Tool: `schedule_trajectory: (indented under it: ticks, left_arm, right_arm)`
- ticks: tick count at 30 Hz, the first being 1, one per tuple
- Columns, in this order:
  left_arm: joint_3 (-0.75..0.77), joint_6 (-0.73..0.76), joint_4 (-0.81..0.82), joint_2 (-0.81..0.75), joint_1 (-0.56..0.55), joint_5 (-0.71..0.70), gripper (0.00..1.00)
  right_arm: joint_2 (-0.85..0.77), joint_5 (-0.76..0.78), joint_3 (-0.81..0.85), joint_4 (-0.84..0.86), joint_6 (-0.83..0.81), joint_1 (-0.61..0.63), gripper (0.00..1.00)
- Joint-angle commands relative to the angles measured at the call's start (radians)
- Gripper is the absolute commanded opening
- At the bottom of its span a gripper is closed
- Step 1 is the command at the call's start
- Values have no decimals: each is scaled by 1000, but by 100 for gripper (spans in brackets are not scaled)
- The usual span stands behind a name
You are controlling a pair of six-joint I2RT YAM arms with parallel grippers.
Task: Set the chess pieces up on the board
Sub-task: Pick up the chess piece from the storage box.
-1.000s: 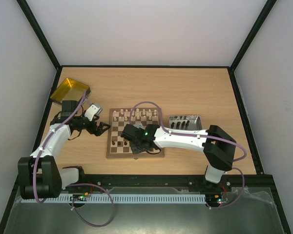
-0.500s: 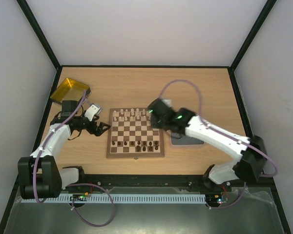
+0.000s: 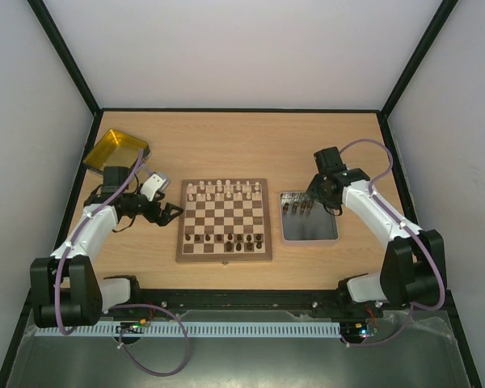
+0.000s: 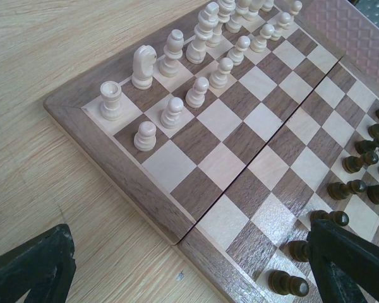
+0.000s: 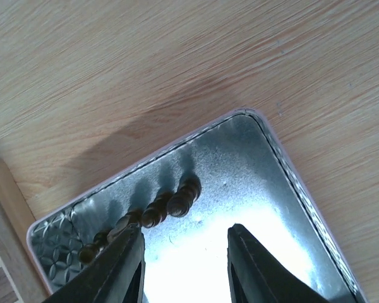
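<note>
The board (image 3: 224,246) lies mid-table. Pale chess pieces (image 3: 225,191) fill its two far rows, and dark chess pieces (image 3: 234,238) stand along its near rows. My left gripper (image 3: 171,212) hovers open just off the board's left edge, holding nothing. In the left wrist view its gripper (image 4: 189,268) frames the board (image 4: 240,158), with pale pieces (image 4: 170,76) and dark pieces (image 4: 360,164). My right gripper (image 3: 314,199) is open and empty over the grey tray (image 3: 311,230). In the right wrist view the gripper (image 5: 184,252) hangs above several dark pieces (image 5: 177,203) standing in a row.
A yellow translucent tray (image 3: 113,149) sits at the far left corner of the table. The grey tray's rim (image 5: 284,158) runs just right of my right fingers. Black frame rails border the table on the left, right and far sides.
My right arm has swung from over the board's near rows to the right, and its gripper now hangs over the grey tray. The left arm has not moved.
</note>
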Motion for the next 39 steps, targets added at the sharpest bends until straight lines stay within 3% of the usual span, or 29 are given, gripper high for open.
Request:
schedule_trajectory:
  ticks: [1,20,39]
  left_arm:
    - [-9,17,-14,3,-4,22,99]
    - [-11,25,-15,2,-4,23,99]
    - [-15,31,-15,3,-5,25,99]
  right_arm:
    - [41,-58,-11,46,-19,-33,34]
    - [83,-99,-87,148,36,-44,22]
    - [102,-84,-149,221,73,-45,21]
